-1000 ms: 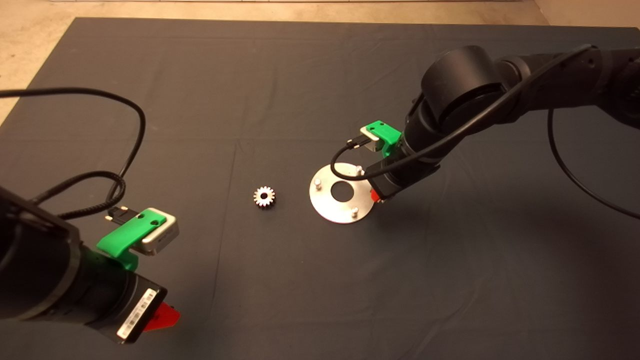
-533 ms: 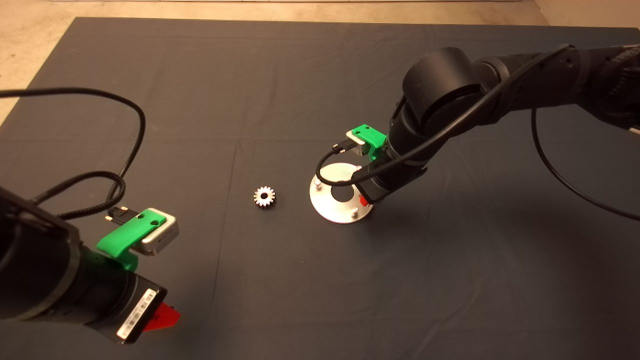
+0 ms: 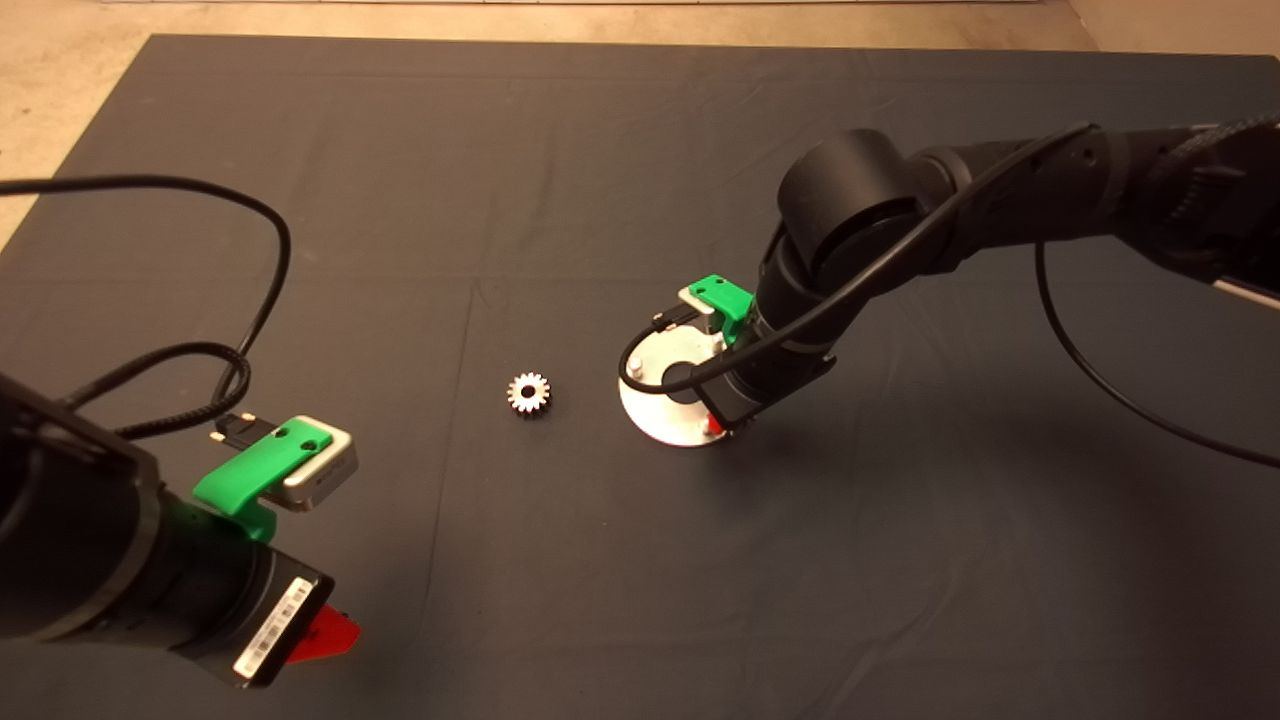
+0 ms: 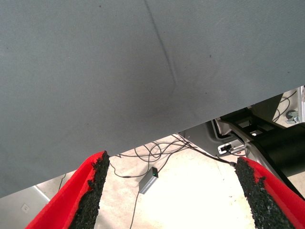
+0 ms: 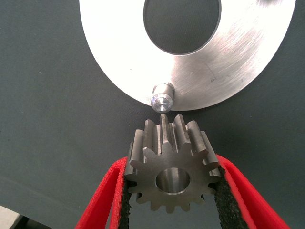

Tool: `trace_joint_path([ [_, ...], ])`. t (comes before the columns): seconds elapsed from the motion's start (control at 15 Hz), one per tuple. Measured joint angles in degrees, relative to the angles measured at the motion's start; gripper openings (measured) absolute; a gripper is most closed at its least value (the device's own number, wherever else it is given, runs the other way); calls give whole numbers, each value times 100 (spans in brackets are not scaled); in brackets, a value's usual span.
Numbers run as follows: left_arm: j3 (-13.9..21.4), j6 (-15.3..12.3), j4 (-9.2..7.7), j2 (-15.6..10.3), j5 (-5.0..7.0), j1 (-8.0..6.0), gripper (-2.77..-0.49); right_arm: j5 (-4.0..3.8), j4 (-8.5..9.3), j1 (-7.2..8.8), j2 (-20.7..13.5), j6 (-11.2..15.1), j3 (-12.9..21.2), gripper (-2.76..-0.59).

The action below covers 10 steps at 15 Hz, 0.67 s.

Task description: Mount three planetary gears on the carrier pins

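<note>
Right gripper (image 5: 170, 191) jaws clamped on small dark-grey toothed spur gear (image 5: 172, 168), just beside short silver pin (image 5: 162, 98) at edge of flat round silver disc (image 5: 124, 52). Second loose gear (image 3: 528, 393) lying on dark mat (image 3: 500, 200), near disc. Left gripper (image 4: 171, 191) parked lower left, jaws wide apart.

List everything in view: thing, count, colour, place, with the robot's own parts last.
Planetary gears: two visible, dark-grey metal; one lying on the mat left of the disc, one clamped between the right gripper's fingers, just short of a pin.
Disc: one, silver, round with a centre hole, mid-mat.
Carrier pins: silver studs on the disc; one near its rim by the held gear, another on its left side.
Mat: one, dark, covering the table.
Cables: black, lying on the floor past the mat edge.
Left gripper: red fingers apart, empty, parked at the lower left.
Right gripper: shut on a gear, over the disc's near edge.
</note>
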Motion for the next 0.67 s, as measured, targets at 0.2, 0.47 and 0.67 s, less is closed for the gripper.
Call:
trace_joint_path([
  [0.2,0,0,0,-1,0,0,-137,-13,-1,20,46,-1,-75,-234],
  [0.47,0,0,0,-1,0,0,-137,-20,-1,17,79,-20,-110,-234],
  [0.67,0,0,0,0,0,0,-137,-46,-1,0,149,-65,-151,-234],
])
